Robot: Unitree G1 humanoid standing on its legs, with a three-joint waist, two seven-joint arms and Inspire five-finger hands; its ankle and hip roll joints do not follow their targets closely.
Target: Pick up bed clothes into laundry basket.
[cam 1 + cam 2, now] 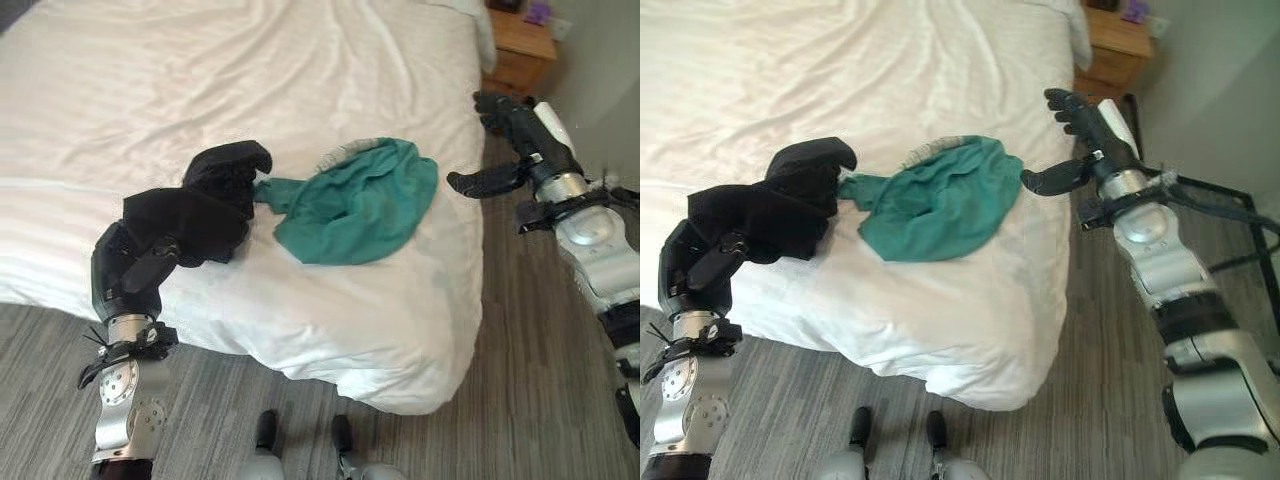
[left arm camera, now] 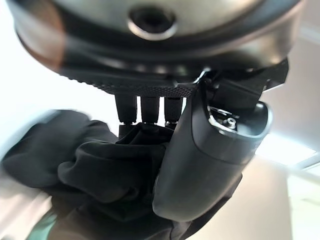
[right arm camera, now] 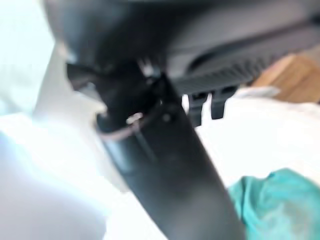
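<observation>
A black garment lies bunched on the white bed near its front edge. My left hand is shut on the garment's near end, and the left wrist view shows the fingers and thumb curled into the black cloth. A teal garment lies crumpled just right of the black one, touching it. My right hand hovers open beside the bed's right edge, a little right of the teal cloth. Its thumb points toward the cloth and holds nothing.
A wooden nightstand stands past the bed's far right corner. Grey carpet runs in front of and to the right of the bed. A thin black frame stands on the floor at the right.
</observation>
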